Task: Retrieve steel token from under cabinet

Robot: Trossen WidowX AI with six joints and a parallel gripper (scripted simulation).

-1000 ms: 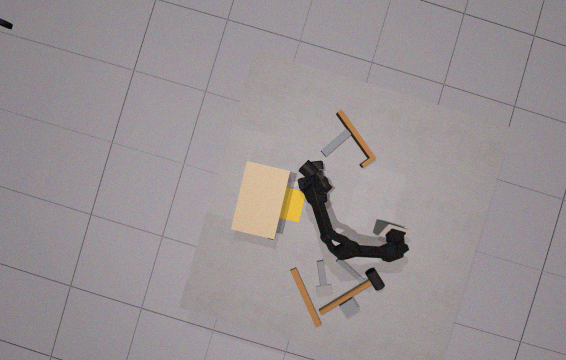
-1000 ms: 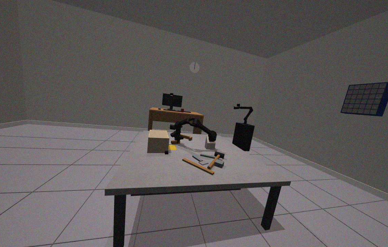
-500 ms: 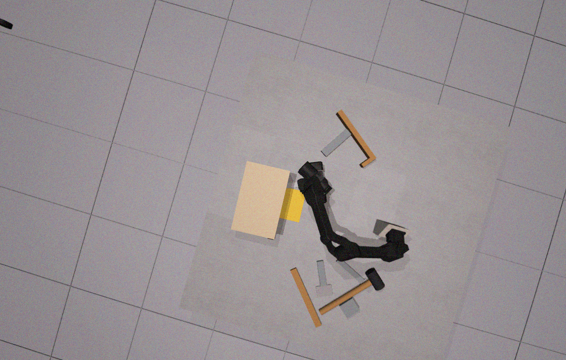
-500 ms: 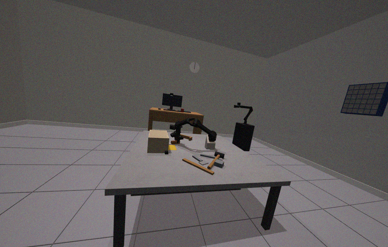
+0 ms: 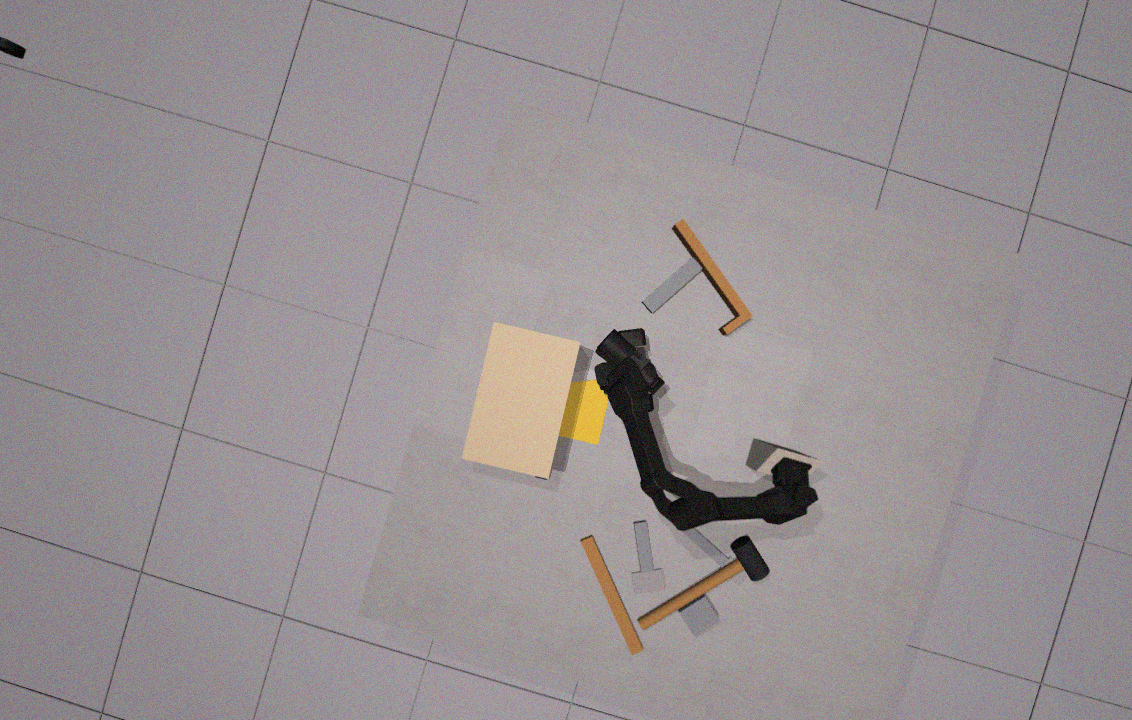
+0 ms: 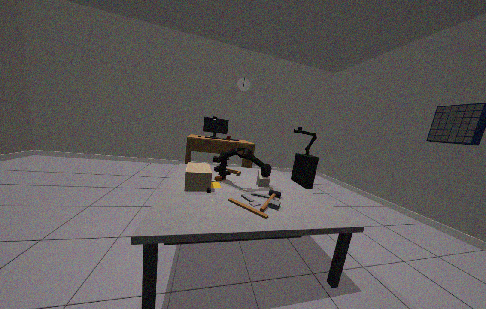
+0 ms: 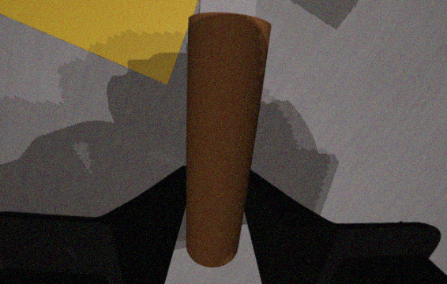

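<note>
My gripper (image 7: 215, 173) (image 6: 221, 175) is shut on a round brown handle (image 7: 223, 118) (image 6: 220, 178). A pale strip shows beyond the handle's far end in the wrist view. The gripper is low in front of the cabinet (image 5: 521, 398) (image 6: 198, 178), near one corner of the yellow marked area (image 5: 582, 425) (image 6: 216, 185) (image 7: 89, 20). The arm covers the fingers and the held tool in the top view. The steel token is not visible in any view; the vent slots cannot be made out. No token shows on the visible part of the yellow area.
A hooked wooden bar (image 5: 713, 268) with a grey strip (image 5: 671, 285) lies beyond the gripper. On the other side lie a straight wooden bar (image 5: 611, 595) (image 6: 247, 208), a black-headed mallet (image 5: 749, 557) (image 6: 274, 193) and a grey T-shaped piece (image 5: 643, 546). A small black block (image 6: 208, 190) is beside the cabinet.
</note>
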